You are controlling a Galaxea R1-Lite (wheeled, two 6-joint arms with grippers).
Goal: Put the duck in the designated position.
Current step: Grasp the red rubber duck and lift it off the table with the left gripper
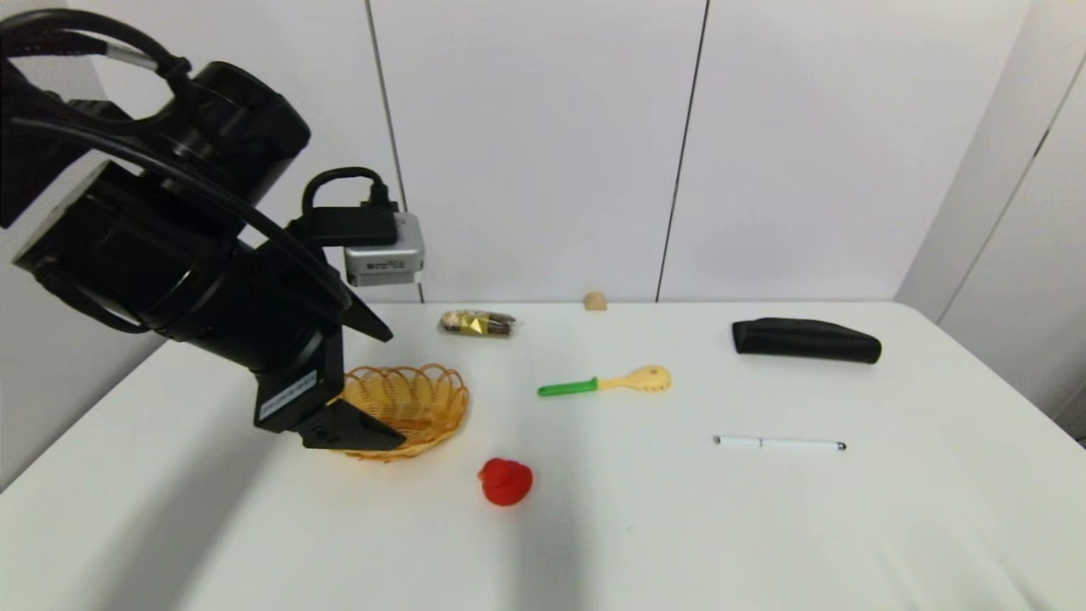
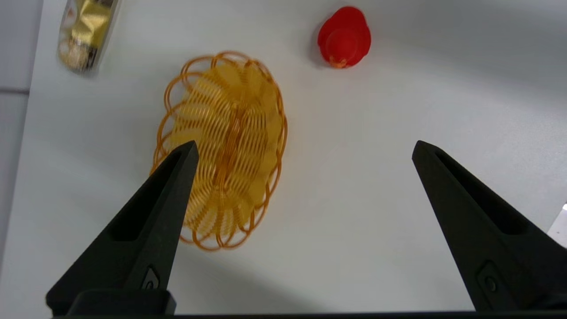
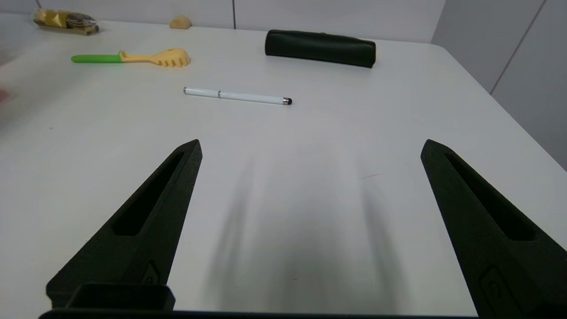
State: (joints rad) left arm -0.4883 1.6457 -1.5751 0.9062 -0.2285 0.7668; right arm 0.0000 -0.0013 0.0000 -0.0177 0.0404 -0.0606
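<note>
The red duck (image 1: 506, 481) sits on the white table (image 1: 764, 526), just beside the yellow basket (image 1: 424, 399). The left gripper (image 2: 303, 148) hangs above with fingers wide and empty. The basket is probably its goal. Nothing is picked up yet. The right gripper (image 3: 310, 146) waits wide open.

Right gripper (image 3: 310, 146) low above desk (image 3: 398, 133), fingers spread wide, nothing between. White pen (image 3: 237, 96) lies mid-desk. Black pouch (image 3: 320, 48) near far edge. Green-handled yellow pasta spoon (image 3: 133, 57) apart from pen. Gold snack packet (image 3: 64, 21), small tan lump (image 3: 180, 22), possibly wooden, at far edge.
</note>
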